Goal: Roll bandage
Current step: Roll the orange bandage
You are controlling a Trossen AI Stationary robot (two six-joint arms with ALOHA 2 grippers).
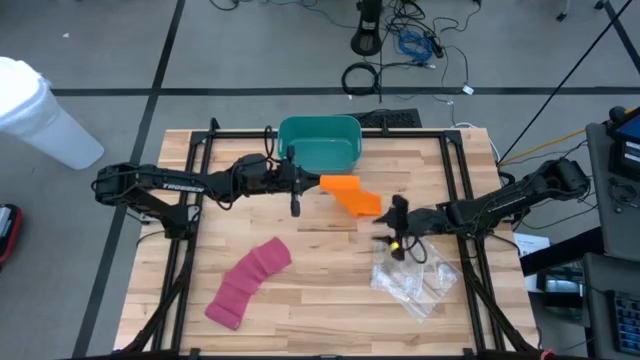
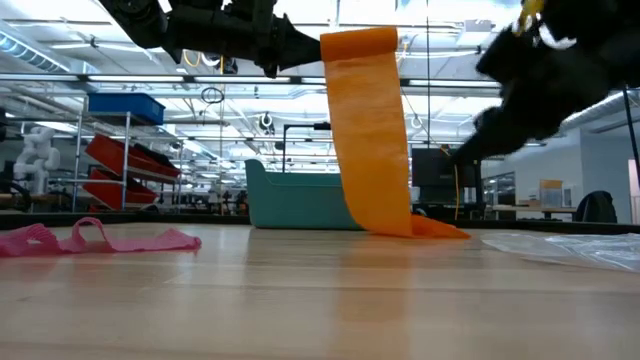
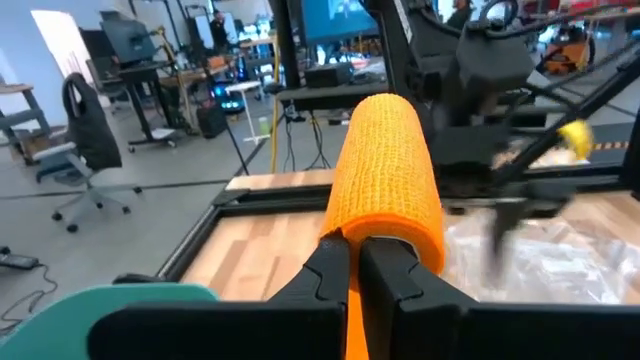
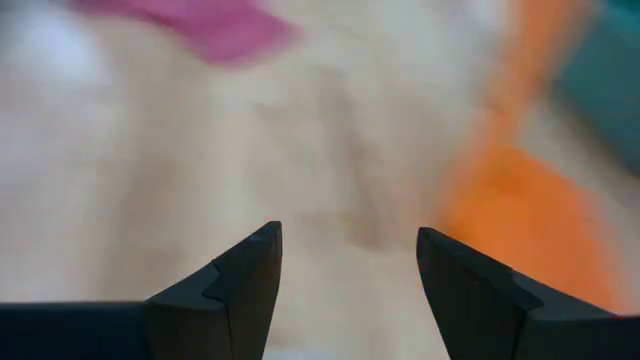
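Note:
An orange bandage [image 1: 352, 193] hangs as a strip from my left gripper [image 1: 318, 182], which is shut on its top end above the table's middle; in the low view the strip [image 2: 372, 130] drops down and its lower end [image 2: 430, 228] lies on the wood. In the left wrist view the bandage [image 3: 385, 170] curves over the fingers. My right gripper [image 4: 345, 265] is open and empty, just right of the strip's lower end [image 1: 398, 222]. A pink bandage [image 1: 250, 280] lies in waves at the near left. My left gripper pinches the orange bandage's top end [image 3: 352, 232] between its two fingers [image 3: 325, 275]. The fingers come level from the table's left. The strip loops over the fingertips and hangs below them, slack, with its lower end [image 2: 430, 228] resting on the table.
A teal bin [image 1: 320, 142] stands at the far middle, behind the orange strip. A crumpled clear plastic bag [image 1: 415, 280] lies at the near right, under my right arm. A black frame rail [image 1: 300, 135] borders the table.

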